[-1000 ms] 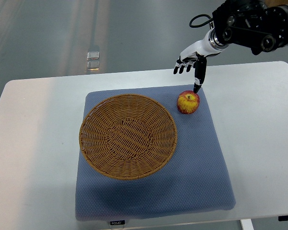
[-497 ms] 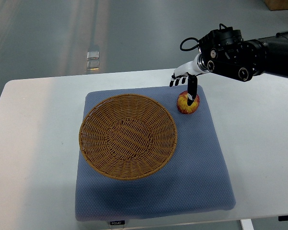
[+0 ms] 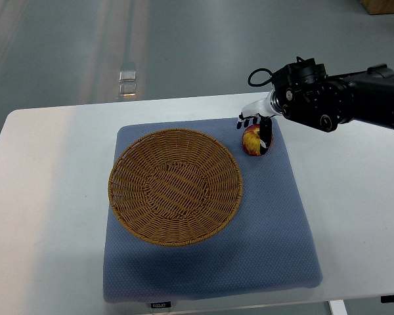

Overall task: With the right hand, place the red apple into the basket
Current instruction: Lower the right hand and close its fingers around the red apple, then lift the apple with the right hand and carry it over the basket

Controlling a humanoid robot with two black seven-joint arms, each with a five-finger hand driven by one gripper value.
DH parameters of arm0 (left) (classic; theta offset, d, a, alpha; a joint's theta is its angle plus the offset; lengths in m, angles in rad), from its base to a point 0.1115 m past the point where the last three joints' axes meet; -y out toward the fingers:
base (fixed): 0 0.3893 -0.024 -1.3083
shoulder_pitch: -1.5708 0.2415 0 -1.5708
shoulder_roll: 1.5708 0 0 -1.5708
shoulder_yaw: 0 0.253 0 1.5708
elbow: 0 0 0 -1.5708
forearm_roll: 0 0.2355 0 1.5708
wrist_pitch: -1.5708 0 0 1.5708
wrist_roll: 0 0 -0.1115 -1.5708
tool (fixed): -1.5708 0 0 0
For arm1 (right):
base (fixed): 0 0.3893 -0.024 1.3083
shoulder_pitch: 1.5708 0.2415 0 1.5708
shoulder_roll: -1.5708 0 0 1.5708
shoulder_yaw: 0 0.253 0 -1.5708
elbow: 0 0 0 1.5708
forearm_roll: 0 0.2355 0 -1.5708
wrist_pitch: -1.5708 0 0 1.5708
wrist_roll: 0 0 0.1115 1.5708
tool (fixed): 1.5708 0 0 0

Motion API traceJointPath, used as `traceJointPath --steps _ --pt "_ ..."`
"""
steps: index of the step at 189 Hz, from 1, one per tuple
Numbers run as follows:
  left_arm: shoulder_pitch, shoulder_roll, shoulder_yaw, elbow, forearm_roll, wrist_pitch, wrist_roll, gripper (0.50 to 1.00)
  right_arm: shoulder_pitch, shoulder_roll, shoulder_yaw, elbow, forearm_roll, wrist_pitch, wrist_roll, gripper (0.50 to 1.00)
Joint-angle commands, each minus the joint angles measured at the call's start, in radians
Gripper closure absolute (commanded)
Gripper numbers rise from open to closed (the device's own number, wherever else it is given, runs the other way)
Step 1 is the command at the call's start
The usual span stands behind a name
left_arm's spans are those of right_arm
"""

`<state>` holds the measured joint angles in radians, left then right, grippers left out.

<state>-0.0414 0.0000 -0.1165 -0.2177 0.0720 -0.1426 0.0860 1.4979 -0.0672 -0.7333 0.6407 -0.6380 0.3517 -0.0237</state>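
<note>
Since a moment ago the right robot hand (image 3: 257,126) has been lowered onto the red apple (image 3: 253,140), fingers partly wrapped around it on the blue mat (image 3: 276,223) beside the basket (image 3: 175,186), so lifting appears imminent.

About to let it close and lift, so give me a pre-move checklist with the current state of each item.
1. Right robot hand is at the red apple: ok, one dark finger lies against the apple's right side.
2. Grasp is closed on the apple: not yet, the hand is still mostly open.
3. Apple rests on the blue mat, not lifted: ok.
4. Wicker basket is empty and ready: ok.
5. Path from apple left to basket is free: ok, only mat between them.
6. Left arm is out of the way: ok, not in view.
</note>
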Motion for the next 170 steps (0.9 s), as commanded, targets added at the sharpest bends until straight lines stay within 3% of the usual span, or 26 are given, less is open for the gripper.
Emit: traceJointPath --steps 1,48,49,61,73,75,81,91,92,94,136,170 --pt "0.000 0.000 0.000 0.001 0.000 0.000 0.000 0.500 -0.016 0.001 0.000 -0.012 -0.003 -0.017 0.001 0.587" --pt "0.000 0.000 0.000 0.003 0.000 0.000 0.000 0.500 -0.042 0.014 -0.001 -0.041 -0.005 -0.022 0.002 0.613" --pt "0.000 0.000 0.000 0.003 0.000 0.000 0.000 0.500 -0.047 0.014 -0.001 -0.047 -0.005 -0.022 0.004 0.634" --pt "0.000 0.000 0.000 0.003 0.000 0.000 0.000 0.500 -0.051 0.014 -0.001 -0.047 -0.005 -0.023 0.007 0.668" --pt "0.000 0.000 0.000 0.003 0.000 0.000 0.000 0.500 -0.051 0.014 -0.001 -0.047 -0.005 -0.022 0.007 0.673" --pt "0.000 0.000 0.000 0.003 0.000 0.000 0.000 0.500 -0.051 0.014 -0.001 -0.047 -0.006 -0.023 0.008 0.713" --pt "0.000 0.000 0.000 0.003 0.000 0.000 0.000 0.500 -0.051 0.014 -0.001 -0.047 -0.006 -0.025 0.008 0.762" --pt "0.000 0.000 0.000 0.003 0.000 0.000 0.000 0.500 -0.051 0.014 -0.001 -0.047 -0.006 -0.025 0.008 0.762" --pt "0.000 0.000 0.000 0.003 0.000 0.000 0.000 0.500 -0.051 0.012 -0.003 -0.047 -0.008 -0.029 0.008 0.835" --pt "0.000 0.000 0.000 0.003 0.000 0.000 0.000 0.500 -0.051 0.012 -0.004 -0.047 -0.009 -0.031 0.008 0.844" --pt "0.000 0.000 0.000 0.006 0.000 0.000 0.000 0.500 -0.036 -0.006 -0.001 -0.041 -0.040 -0.020 0.010 0.859" --pt "0.000 0.000 0.000 0.001 0.000 0.000 0.000 0.500 0.183 -0.106 0.006 0.077 -0.037 0.104 0.013 0.857"
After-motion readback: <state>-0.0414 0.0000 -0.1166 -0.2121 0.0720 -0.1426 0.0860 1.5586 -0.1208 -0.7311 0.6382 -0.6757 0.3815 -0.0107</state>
